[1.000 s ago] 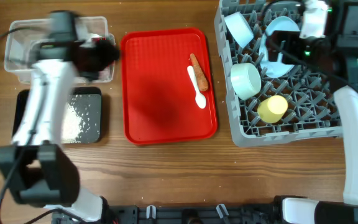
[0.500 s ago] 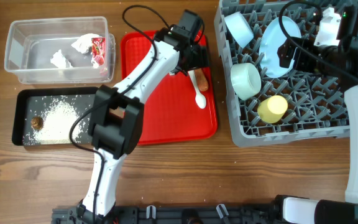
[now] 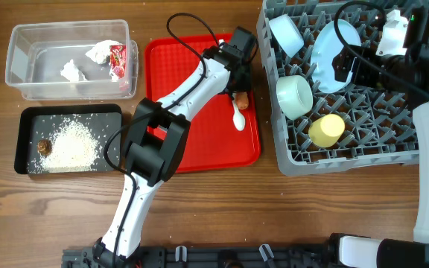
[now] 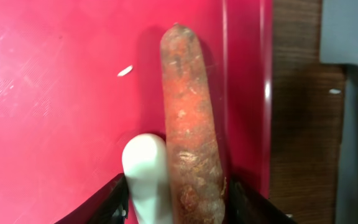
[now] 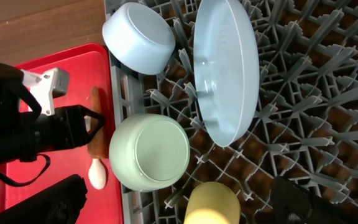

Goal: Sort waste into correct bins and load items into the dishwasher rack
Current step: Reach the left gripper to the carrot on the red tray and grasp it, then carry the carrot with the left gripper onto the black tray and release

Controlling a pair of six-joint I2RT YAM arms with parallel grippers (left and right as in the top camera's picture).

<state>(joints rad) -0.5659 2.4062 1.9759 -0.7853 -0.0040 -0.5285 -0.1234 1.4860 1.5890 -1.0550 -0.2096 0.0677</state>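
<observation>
Left wrist: orange carrot [image 4: 188, 124] lengthwise along red tray [image 4: 55, 112] edge

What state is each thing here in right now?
left gripper: open, straddling carrot and spoon handle.
right gripper: open, empty, above rack.
carrot: lying on red tray.
spoon: lying beside carrot.
plate: on edge in rack.
white bowl: tilted in rack.
mint bowl: tipped in rack.
yellow cup: on its side in rack.
clear tub: holds wrapper, paper.
black tray: holds grains, brown lump.
</observation>
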